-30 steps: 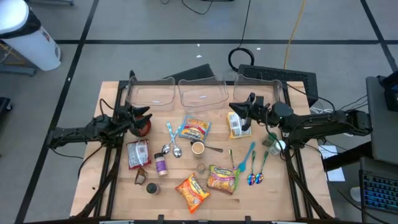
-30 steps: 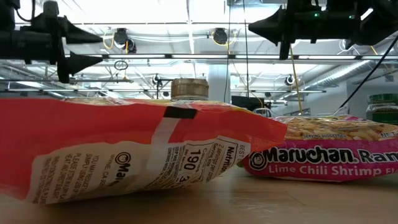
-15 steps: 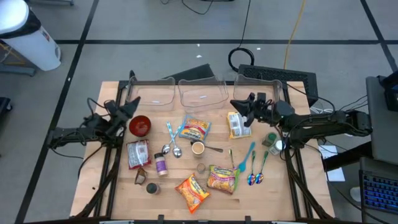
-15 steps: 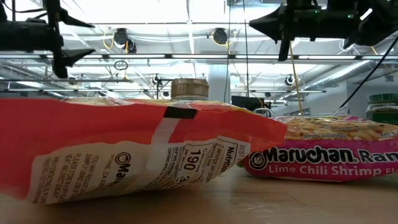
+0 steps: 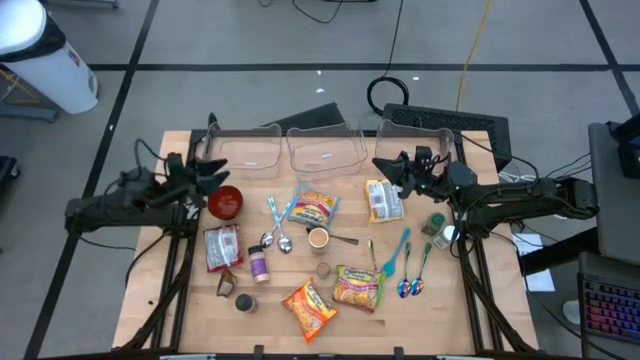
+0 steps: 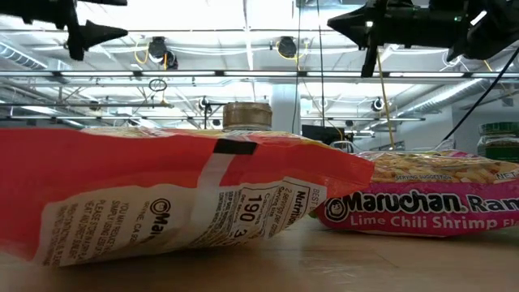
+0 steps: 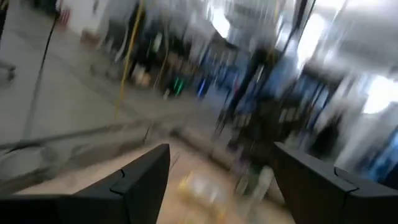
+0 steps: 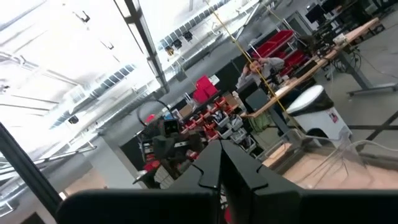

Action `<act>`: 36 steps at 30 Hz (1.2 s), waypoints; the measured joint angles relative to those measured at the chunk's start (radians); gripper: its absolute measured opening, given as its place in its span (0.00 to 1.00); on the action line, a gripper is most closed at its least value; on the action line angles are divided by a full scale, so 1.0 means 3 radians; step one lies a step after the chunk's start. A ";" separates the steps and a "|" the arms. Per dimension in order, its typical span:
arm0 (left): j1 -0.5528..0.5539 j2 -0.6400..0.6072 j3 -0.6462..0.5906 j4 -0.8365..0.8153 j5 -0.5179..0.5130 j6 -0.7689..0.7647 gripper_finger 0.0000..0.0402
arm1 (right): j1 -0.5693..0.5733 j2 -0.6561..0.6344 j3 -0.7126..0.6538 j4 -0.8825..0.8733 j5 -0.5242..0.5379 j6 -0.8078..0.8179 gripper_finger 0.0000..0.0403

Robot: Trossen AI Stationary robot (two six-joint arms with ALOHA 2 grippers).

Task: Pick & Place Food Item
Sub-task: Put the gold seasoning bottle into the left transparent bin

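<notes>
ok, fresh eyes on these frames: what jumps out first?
The clutter in the middle of the wooden table: bright ramen packets, with the orange packet near the front edge, which fills the low view. A red bowl sits at the left, just beyond the open left claw. Three clear bins line the far edge, and the right claw hangs shut above the packet at right.

Overhead, table-level and two wrist cameras
</notes>
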 joint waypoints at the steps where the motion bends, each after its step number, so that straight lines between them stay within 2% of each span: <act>1: 0.0000 0.0138 0.0146 -0.0201 0.0050 0.0079 0.70 | 0.0000 0.0001 0.0000 0.0000 0.0001 0.0004 0.00; 6: -0.0003 0.0822 0.0654 -0.0967 0.0230 0.0321 0.70 | 0.0000 -0.0001 0.0000 0.0026 0.0010 -0.0015 0.00; 11: -0.0001 0.1299 0.0760 -0.0935 0.0420 0.0185 0.70 | -0.0011 0.0000 0.0000 0.0024 0.0012 -0.0105 0.00; 17: -0.0001 0.1798 0.0760 -0.0504 0.0504 0.0102 0.70 | -0.0011 0.0001 0.0000 0.0013 0.0011 -0.0294 0.00; 25: 0.0000 0.2387 0.0761 0.0684 0.0469 0.0069 0.70 | -0.0011 0.0001 0.0000 0.0022 0.0001 -0.0359 0.00; 29: 0.0000 0.2682 0.0761 0.1221 0.0324 -0.0228 0.70 | -0.0011 0.0001 0.0000 0.0004 0.0000 -0.0359 0.00; 36: 0.0000 0.3064 0.0761 0.1484 0.0380 -0.0671 0.70 | -0.0011 0.0001 0.0000 -0.0002 -0.0001 -0.0370 0.00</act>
